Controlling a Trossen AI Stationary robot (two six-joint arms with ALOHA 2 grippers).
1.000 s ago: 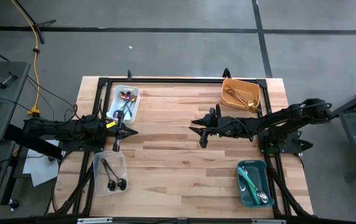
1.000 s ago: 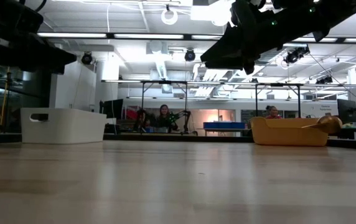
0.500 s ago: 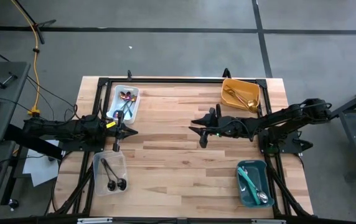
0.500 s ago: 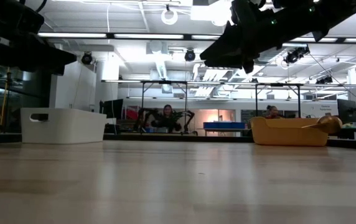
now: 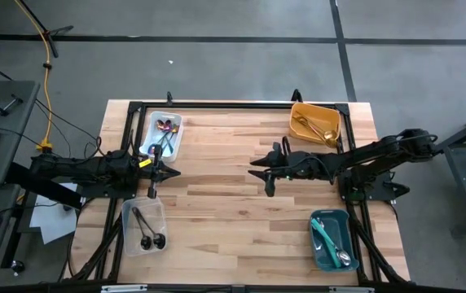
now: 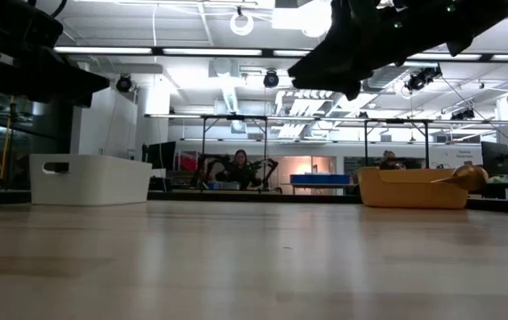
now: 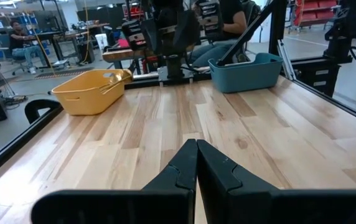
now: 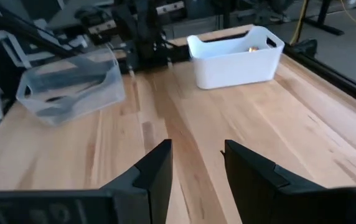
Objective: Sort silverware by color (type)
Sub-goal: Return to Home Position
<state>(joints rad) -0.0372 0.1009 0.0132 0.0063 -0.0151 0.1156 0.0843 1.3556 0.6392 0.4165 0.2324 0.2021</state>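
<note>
In the high view the table [image 5: 233,220] carries four bins near its corners: the upper-left bin [image 5: 176,140], the lower-left bin [image 5: 130,241], the upper-right bin [image 5: 298,109] and the lower-right bin [image 5: 317,252]. Inside each of them lies silverware [image 5: 164,130].

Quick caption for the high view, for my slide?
Silverware sorted into four bins; left tool shut, right tool open, both above the table.

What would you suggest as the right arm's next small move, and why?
Probably draw the right gripper, open and empty, back toward its side of the table. No loose silverware shows on it: the black spoons lie in the transparent bin, and the white bin, yellow bin and teal bin hold the rest. The left gripper waits shut near the transparent bin.
</note>
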